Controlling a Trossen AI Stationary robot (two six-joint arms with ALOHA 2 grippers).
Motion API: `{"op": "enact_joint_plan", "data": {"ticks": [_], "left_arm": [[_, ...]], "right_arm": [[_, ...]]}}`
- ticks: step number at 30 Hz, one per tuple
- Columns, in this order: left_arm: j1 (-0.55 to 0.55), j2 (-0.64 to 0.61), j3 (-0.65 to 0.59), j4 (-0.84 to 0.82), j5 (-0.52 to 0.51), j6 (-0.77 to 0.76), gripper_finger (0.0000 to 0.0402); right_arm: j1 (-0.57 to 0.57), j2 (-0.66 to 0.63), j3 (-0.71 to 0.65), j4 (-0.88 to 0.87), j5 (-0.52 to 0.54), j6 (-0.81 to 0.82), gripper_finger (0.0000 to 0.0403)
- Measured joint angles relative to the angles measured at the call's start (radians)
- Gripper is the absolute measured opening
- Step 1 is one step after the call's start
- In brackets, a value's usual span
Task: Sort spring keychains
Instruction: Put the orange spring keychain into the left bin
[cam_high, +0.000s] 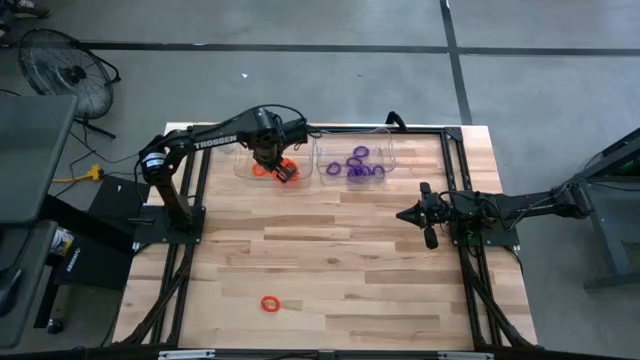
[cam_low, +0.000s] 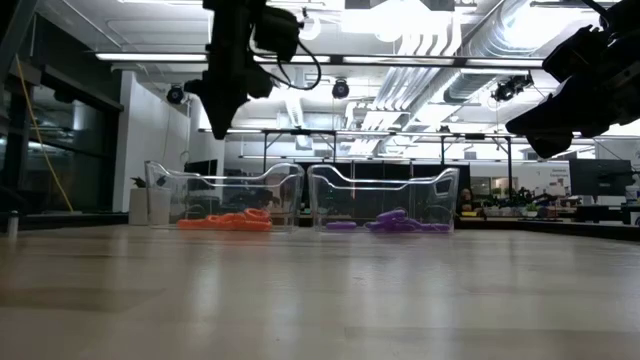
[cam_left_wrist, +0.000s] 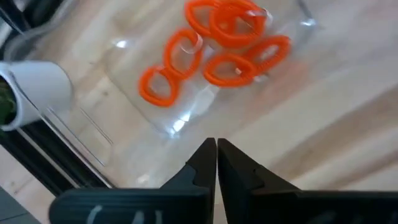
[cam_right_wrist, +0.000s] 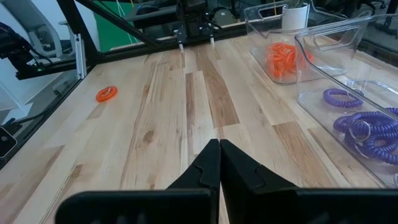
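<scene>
One orange keychain (cam_high: 269, 303) lies alone on the bench (cam_high: 340, 260), light and springy I judge, best pinched across its coil, while my left jaws (cam_high: 281, 166) hang clenched and empty over the orange bin (cam_high: 245, 168), my right jaws (cam_high: 405, 215) clenched too.

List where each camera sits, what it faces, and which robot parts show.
High: overhead, looking down on the table; both arms, left hand above the orange bin, right hand.
Low: tabletop level, facing both bins; arms overhead.
Left wrist: looks down into the orange bin; own shut fingers.
Right wrist: faces across the table; own shut fingers.
Shared: the lone orange keychain, high and right wrist.
</scene>
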Motion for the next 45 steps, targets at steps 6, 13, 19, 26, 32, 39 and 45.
{"op": "enact_joint_plan", "data": {"ticks": [6, 13, 19, 26, 32, 39, 45], "left_arm": [[-0.105, -0.030, -0.019, -0.030, 0.011, -0.072, 0.0003], [-0.285, -0.121, -0.158, 0.058, 0.040, -0.193, 0.0001], [-0.452, -0.203, -0.293, 0.089, 0.047, -0.323, 0.0001], [-0.620, -0.238, -0.408, 0.241, 0.154, -0.258, 0.0001], [-0.720, -0.228, -0.484, 0.396, 0.223, -0.145, 0.0001], [-0.797, -0.199, -0.527, 0.516, 0.229, 0.082, 0.0001], [-0.817, -0.176, -0.527, 0.555, 0.243, 0.210, 0.0001]], "right_arm": [[0.000, 0.000, 0.000, 0.000, 0.000, 0.000, 0.0000], [0.000, 0.000, 0.000, 0.000, 0.000, 0.000, 0.0000], [0.000, 0.001, 0.000, 0.000, 0.000, 0.000, 0.0000], [0.000, 0.001, 0.000, 0.000, 0.000, 0.000, 0.0000], [0.000, 0.001, 0.000, 0.000, 0.000, 0.000, 0.0000], [0.000, 0.001, 0.000, 0.000, 0.000, 0.000, 0.0000], [0.000, 0.001, 0.000, 0.000, 0.000, 0.000, 0.0000]]}}
